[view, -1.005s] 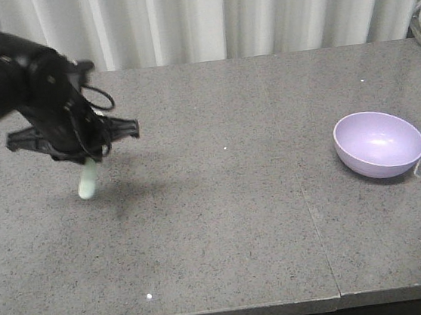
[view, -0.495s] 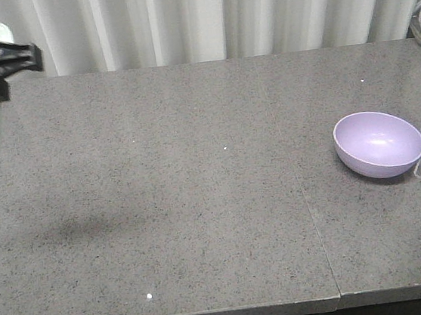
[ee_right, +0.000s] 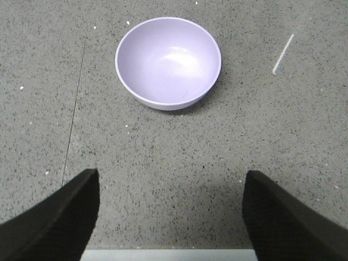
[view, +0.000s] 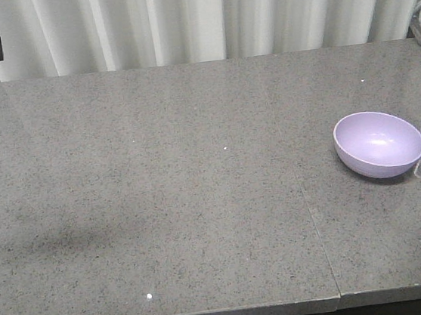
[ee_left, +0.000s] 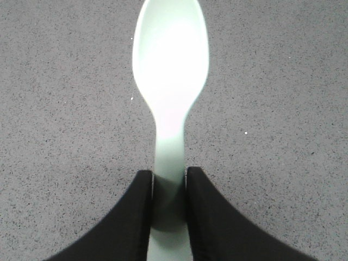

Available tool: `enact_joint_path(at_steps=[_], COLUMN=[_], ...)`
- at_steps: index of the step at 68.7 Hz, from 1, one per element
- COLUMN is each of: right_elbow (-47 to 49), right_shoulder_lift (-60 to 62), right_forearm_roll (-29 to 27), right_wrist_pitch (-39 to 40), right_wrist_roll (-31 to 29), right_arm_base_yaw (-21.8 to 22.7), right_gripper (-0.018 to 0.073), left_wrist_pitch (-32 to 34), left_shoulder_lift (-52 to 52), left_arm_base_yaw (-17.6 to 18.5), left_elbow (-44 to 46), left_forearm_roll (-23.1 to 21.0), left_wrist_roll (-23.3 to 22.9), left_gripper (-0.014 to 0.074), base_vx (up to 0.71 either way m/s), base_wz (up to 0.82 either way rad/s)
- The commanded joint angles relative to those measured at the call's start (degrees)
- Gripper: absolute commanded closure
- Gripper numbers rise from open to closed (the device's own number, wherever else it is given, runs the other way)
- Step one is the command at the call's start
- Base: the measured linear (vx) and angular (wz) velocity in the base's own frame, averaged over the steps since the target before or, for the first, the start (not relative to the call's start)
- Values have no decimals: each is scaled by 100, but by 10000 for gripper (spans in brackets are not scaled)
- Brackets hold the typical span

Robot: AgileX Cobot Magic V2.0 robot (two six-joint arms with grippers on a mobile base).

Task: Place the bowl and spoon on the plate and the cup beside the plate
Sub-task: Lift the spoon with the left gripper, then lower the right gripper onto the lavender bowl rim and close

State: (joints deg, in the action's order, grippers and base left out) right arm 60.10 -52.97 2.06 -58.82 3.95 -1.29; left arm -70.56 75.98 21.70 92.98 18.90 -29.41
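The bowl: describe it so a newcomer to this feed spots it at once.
Start at the grey speckled table before the white curtain. On its right part, just past the thin seam, sits the bowl, upright and empty. It is the only lavender thing resting there; the mint spoon is in the left gripper.

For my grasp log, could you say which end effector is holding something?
The left end effector, shut on the pale mint-green plastic spoon; the right end effector is open, empty.

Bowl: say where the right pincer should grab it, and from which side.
With the open right pincer, pinch the near rim of the bowl from above, one finger inside, one outside. It sits upright; its curved glossy wall would likely slip from a side pinch.
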Motion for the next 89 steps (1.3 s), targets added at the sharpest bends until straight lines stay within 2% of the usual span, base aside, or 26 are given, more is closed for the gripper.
enact_joint_path(at_steps=[1, 11, 27, 33, 44, 53, 64, 89], right_elbow=[169, 169, 578, 869, 1346, 1520, 1535, 1535], right_shoulder_lift=[-118, -596, -1707, -2124, -2874, -3374, -3866, -4738], right_forearm_roll=[222, 638, 783, 770, 573, 153, -384, -531], right_wrist_pitch=[500, 686, 930, 975, 1009, 1254, 1559, 2121], right_wrist_roll=[243, 594, 602, 568, 138, -317, -769, -888], right_arm_base_yaw=[35, 35, 46, 183, 641, 902, 964, 964], right_gripper=[17, 17, 17, 17, 17, 17, 17, 25], left_wrist_pitch=[258, 253, 253, 253, 253, 253, 253, 253], left_shoulder_lift=[-152, -152, -152, -152, -152, -152, -152, -152], left_arm_base_yaw=[19, 19, 19, 19, 19, 19, 19, 19], left_elbow=[124, 124, 124, 124, 124, 124, 124, 124], left_forearm_roll=[128, 128, 128, 128, 128, 128, 128, 128], left_wrist_roll=[1, 1, 1, 1, 1, 1, 1, 1], left_gripper=[603, 603, 603, 603, 603, 603, 603, 603], base_vx=[0, 0, 0, 0, 0, 0, 0, 0], base_wz=[0, 0, 0, 0, 0, 0, 0, 0])
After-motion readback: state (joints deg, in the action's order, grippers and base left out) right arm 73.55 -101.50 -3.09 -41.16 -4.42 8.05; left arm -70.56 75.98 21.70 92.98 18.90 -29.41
